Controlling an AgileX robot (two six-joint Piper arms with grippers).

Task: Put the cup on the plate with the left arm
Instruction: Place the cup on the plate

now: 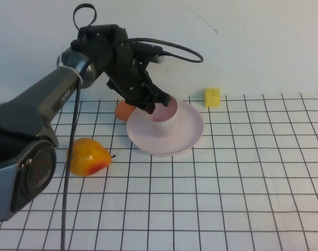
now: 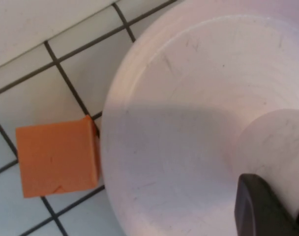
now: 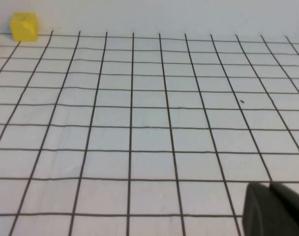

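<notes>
The pale pink cup (image 1: 165, 114) is upright over the back left part of the pale pink plate (image 1: 188, 137), its base at the plate's surface. My left gripper (image 1: 154, 103) reaches in from the left and is shut on the cup's rim. In the left wrist view one black finger (image 2: 260, 209) lies against the cup's wall (image 2: 280, 142), with the plate (image 2: 179, 147) below it. My right gripper (image 3: 270, 189) shows only in the right wrist view, its fingers together over bare grid cloth, away from the cup and plate.
An orange block (image 1: 123, 110) lies just left of the plate and touches its rim in the left wrist view (image 2: 56, 160). A yellow-orange pear (image 1: 87, 156) lies at the front left. A yellow block (image 1: 212, 97) sits behind the plate, also in the right wrist view (image 3: 24, 26).
</notes>
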